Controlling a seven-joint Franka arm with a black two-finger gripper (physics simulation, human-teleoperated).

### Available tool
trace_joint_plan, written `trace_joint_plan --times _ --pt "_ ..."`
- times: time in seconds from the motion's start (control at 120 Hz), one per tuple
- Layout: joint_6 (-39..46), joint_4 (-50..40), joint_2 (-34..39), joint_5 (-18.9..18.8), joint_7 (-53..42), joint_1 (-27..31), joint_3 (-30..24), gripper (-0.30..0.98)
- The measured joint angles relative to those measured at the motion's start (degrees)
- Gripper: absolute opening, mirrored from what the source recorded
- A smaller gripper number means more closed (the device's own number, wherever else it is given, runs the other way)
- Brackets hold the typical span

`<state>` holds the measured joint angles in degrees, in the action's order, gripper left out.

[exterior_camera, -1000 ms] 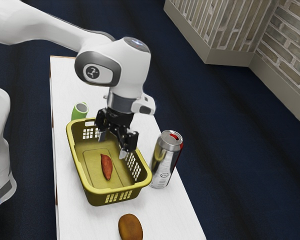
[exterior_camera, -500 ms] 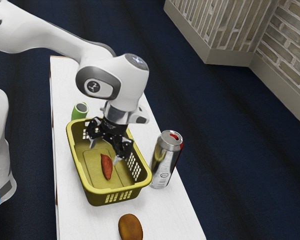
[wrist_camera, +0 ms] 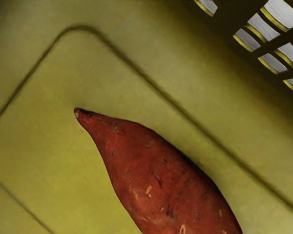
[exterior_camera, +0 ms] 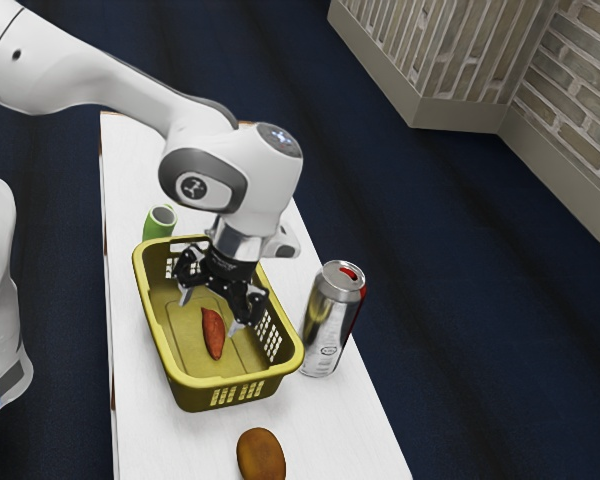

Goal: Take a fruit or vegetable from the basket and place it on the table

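My gripper (exterior_camera: 209,314) is open and reaches down inside the yellow basket (exterior_camera: 156,335), its two fingertips wide apart with nothing gripped. A red sweet potato (exterior_camera: 213,334) lies on the basket floor, between and slightly beyond the fingertips in the exterior view. From the hand, the sweet potato (wrist_camera: 158,180) appears close up on the yellow basket floor (wrist_camera: 49,146), one pointed end fully visible. A brown potato-like item (exterior_camera: 261,456) rests on the white table (exterior_camera: 355,430), outside the basket.
A tall silver can (exterior_camera: 332,318) stands close beside the basket on the exterior view's right. Behind the basket stands a green cup-like object (exterior_camera: 160,221). The basket's raised walls surround my fingers.
My hand has come down from above the basket to inside it, with the fingertips now nearer the sweet potato. The basket, sweet potato and can have stayed put.
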<state>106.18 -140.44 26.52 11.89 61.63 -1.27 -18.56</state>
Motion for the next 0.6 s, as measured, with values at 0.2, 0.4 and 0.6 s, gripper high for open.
trace_joint_plan --times 0.2,0.4,0.6 --pt "1.01 -0.28 -1.64 0.03 0.98 0.21 -0.06 0.69" --pt "1.70 -0.38 -2.17 0.05 1.68 0.30 -0.04 0.65" --pt "1.93 -0.38 -2.19 0.12 2.13 0.72 -0.07 0.39"
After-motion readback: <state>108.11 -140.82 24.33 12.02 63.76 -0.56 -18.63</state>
